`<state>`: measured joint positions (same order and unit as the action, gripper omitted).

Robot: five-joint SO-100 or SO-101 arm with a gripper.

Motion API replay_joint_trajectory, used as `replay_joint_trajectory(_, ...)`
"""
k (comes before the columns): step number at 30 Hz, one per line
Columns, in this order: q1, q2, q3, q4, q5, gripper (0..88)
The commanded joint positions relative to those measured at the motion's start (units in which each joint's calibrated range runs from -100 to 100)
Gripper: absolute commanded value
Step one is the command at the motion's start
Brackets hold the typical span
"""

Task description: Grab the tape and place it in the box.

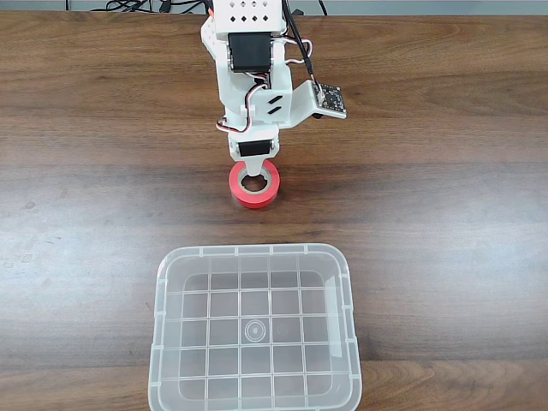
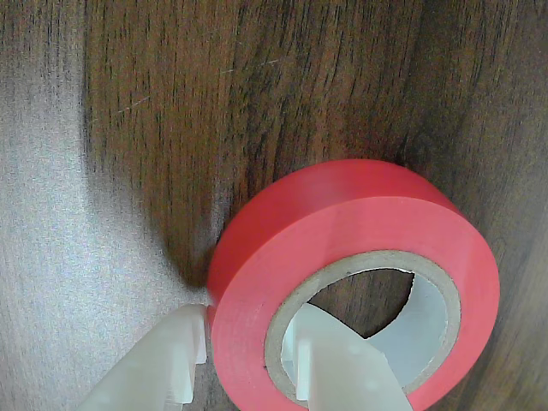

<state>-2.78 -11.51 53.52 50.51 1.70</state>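
Worktop [image 1: 445, 214] was dark wood grain, running across the whole fixed view.

Box [image 1: 163, 342] sat at the near edge of the worktop, roughly centred, clear plastic, grid bottom, nothing inside. Its near rim was cut off by the bottom of the fixed view.

Arm [image 1: 248, 51] came in from the far edge, white printed parts, black servo, small circuit board hanging off its right side in the fixed view.

Tape [image 1: 254, 199] lay flat on the worktop between the arm base and the box, near mid-worktop, clearly apart from the box's far rim. Red roll, grey-white core.

End effector [image 1: 255, 171] was down on the tape's far side. In the wrist view the end effector [image 2: 244, 360] straddled the roll wall: 1 finger [image 2: 154, 377] outside the red band, the other finger [image 2: 342, 368] inside the core hole. Jaws were narrow, closed around the wall of the tape [image 2: 360, 205], outer finger touching the red side. Roll looked to be resting on the worktop, not lifted.
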Motion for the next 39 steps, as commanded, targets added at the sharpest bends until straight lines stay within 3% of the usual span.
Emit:
replay_joint_trajectory(1,0.29,-2.25,-0.83,-0.34,0.15,6.9)
replay_joint_trajectory(4,0.29,-2.33,-1.18,0.01,0.15,1.6)
replay_joint_trajectory(8,0.37,-3.29,-1.96,1.12,0.20,1.4)
replay_joint_trajectory(24,0.15,-9.33,-38.41,27.92,-0.27,1.4)
replay_joint_trajectory(33,0.15,-9.73,-40.77,28.69,-0.27,1.4)
replay_joint_trajectory(39,0.15,-7.15,-53.21,28.77,-0.27,1.4)
